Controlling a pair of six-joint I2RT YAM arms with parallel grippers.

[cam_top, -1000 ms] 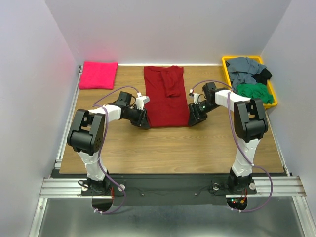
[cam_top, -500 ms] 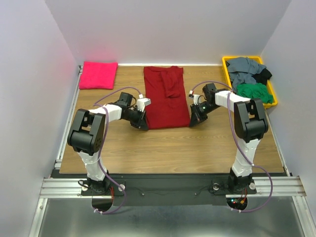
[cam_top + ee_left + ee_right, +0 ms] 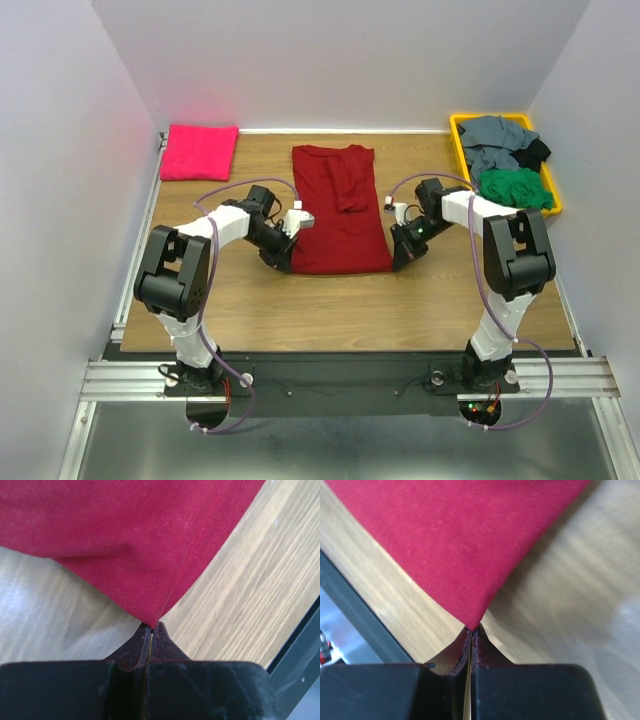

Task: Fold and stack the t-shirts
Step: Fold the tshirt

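A dark crimson-red t-shirt lies lengthwise on the middle of the table, its sides folded in, a sleeve lying on top. My left gripper is shut on its near left corner. My right gripper is shut on its near right corner. Both corners are held just above the wood. A folded hot-pink t-shirt lies at the far left corner of the table.
A yellow bin at the far right holds grey, black and green shirts. Grey walls stand on three sides. The table's near edge runs in front of the arm bases.
Both grippers have moved toward the near edge, pulling the crimson shirt's bottom hem with them. The shirt now reaches closer to me and its near end is spread wider.
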